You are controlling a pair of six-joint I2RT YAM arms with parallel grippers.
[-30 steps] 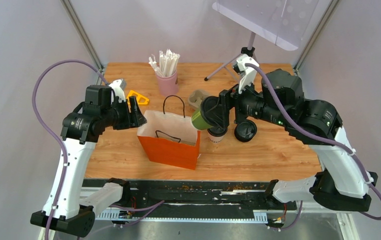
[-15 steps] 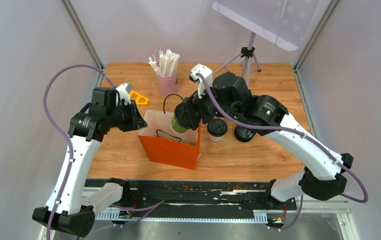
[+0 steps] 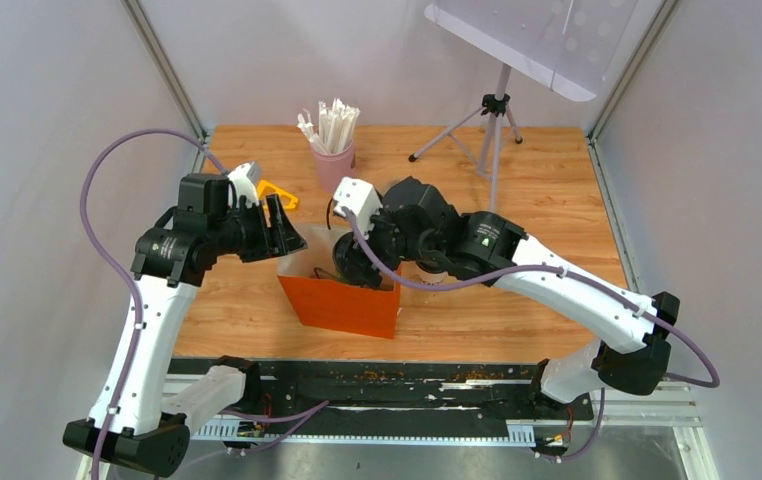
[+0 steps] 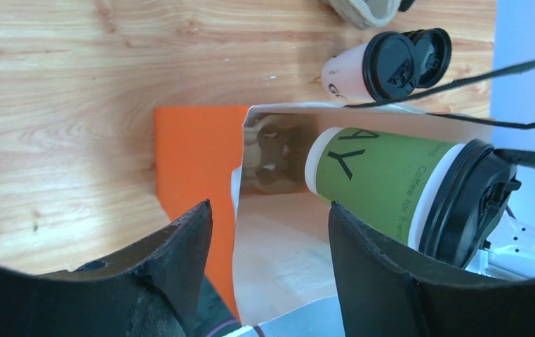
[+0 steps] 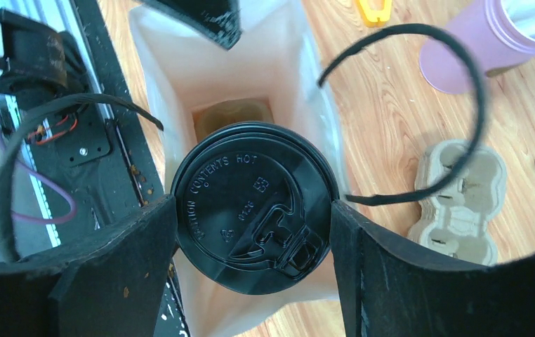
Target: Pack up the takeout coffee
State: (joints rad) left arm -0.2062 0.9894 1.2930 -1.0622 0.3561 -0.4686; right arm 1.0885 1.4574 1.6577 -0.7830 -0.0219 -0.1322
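The green cup (image 4: pixel 391 175) is held in the right gripper (image 5: pixel 254 232), whose black fingers are closed against its sides just under the lid. It is set partway into the open mouth of the bag (image 3: pixel 342 305), its base well inside and clear of the floor. Its wall is smooth olive-green paper with dark print, a white band is seen at the rim, and it is capped by a round black plastic lid embossed with "CONTENTS HOT". The white cup (image 4: pixel 352 70), pale paper with dark print and the same black lid, is stood on the wooden table (image 3: pixel 457 315) beyond the bag, just beside a loose lid (image 4: pixel 430 49).

The bag is orange outside and plain white inside, with thin black cord handles. A brown pulp piece (image 4: pixel 272 154) is seen at its floor. The left gripper (image 4: pixel 270 210) is spread wide at the bag's rim, with the paper wall between its fingers.
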